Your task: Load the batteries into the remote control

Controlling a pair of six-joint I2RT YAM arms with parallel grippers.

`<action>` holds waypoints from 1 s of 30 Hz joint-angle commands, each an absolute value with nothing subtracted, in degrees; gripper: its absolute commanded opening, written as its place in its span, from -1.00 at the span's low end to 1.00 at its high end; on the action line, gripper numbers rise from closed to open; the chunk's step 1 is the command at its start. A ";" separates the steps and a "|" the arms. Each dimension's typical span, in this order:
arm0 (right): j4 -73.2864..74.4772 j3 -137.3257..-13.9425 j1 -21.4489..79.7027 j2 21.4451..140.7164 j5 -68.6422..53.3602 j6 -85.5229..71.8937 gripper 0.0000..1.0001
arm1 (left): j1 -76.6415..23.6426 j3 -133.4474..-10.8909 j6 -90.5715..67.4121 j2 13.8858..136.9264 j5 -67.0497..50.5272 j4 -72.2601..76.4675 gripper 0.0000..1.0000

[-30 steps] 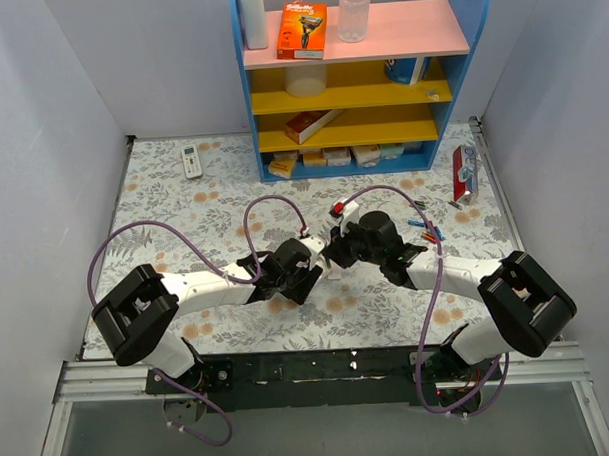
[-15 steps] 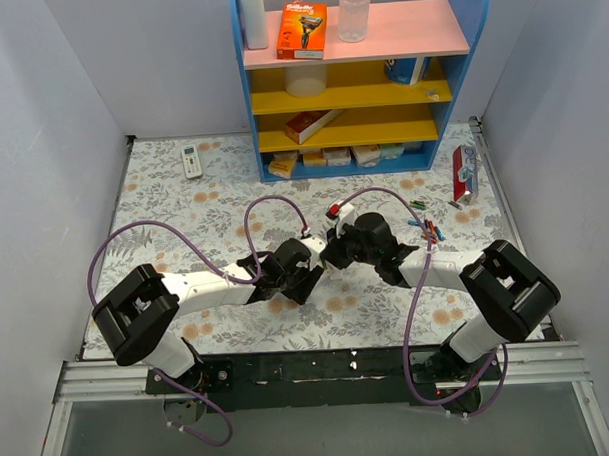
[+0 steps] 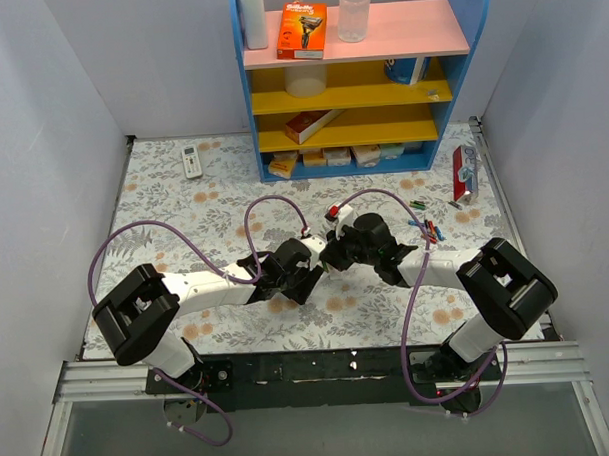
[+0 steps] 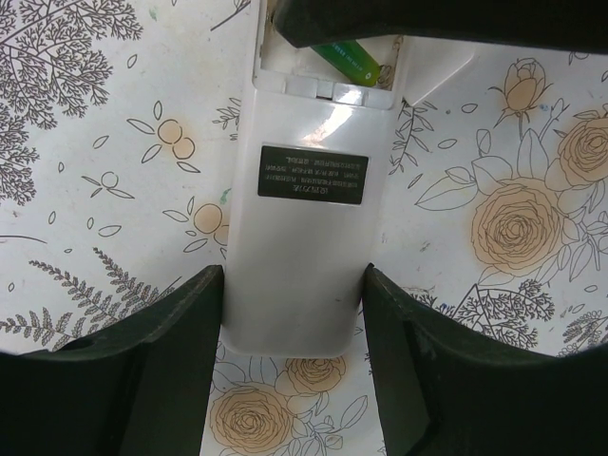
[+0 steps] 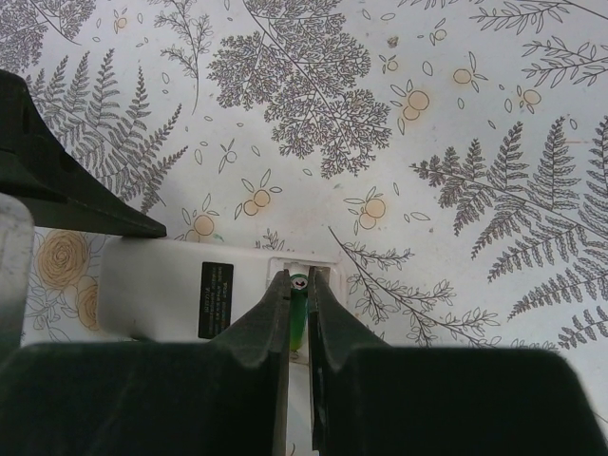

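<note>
Since a second ago, we see the right arm's elbow swing in toward the middle of the table, and the right gripper (image 3: pixel 337 251) has come down a little; the left arm has not shifted.

We find the remote control (image 4: pixel 306 233) lying back-up on the floral table cover (image 3: pixel 164 208), near the middle of the top view, between the two wrists. Its dark label faces up and its battery recess is uncovered at the 12 o'clock end in the left wrist view.

The left gripper (image 4: pixel 293 313) is partly closed, one finger against each long side of the remote's 6 o'clock end, so it clamps the body.

The right gripper (image 5: pixel 297 285) is nearly closed, and its fingertips pinch a green battery (image 5: pixel 298 302). From the left wrist we see that green battery (image 4: pixel 348 59) sitting slanted in the open recess, partly hidden under the right gripper's dark finger; we cannot tell whether it is fully seated.

At about 3 o'clock from the right gripper, a few loose batteries (image 3: pixel 423 228) in red and blue lie on the cover.

At 12 o'clock stands a blue shelf (image 3: pixel 475 42), and at about 10 o'clock lies a white remote (image 3: pixel 191 160).
</note>
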State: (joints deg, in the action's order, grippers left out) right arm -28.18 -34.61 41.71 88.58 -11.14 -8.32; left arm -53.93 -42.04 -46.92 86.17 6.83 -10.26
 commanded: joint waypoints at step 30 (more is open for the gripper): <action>-16.96 -38.32 42.98 95.10 -14.33 -6.24 -0.97 | -54.14 -41.31 -49.30 86.40 13.53 -6.94 -0.34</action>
State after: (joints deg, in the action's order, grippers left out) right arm -20.40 -42.76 41.43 95.35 -13.63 -6.50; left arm -54.15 -41.71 -49.15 86.67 10.52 -8.29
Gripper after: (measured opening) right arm 0.081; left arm 0.542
